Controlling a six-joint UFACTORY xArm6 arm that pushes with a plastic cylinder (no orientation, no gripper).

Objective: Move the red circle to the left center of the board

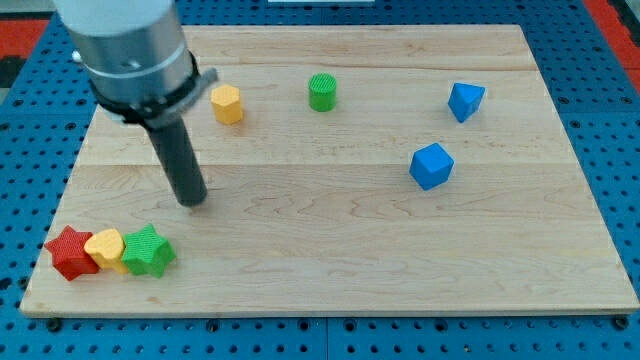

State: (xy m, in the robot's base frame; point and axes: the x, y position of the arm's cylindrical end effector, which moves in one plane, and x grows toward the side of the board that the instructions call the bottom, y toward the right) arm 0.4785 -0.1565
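Observation:
No red circle shows in the camera view; the arm's grey body [128, 45] hides the board's top left corner. My tip [193, 203] rests on the wooden board [330, 260] at its left centre, touching no block. A yellow hexagon block [227, 103] lies up and to the right of the tip. A red star [70, 252], a yellow heart [104, 248] and a green star [148, 251] sit in a touching row below and to the left of the tip, at the board's bottom left corner.
A green cylinder [322, 92] stands at the top centre. A blue block [465, 100] lies at the top right and a blue cube-like block [431, 166] at the right centre. A blue pegboard [610, 120] surrounds the board.

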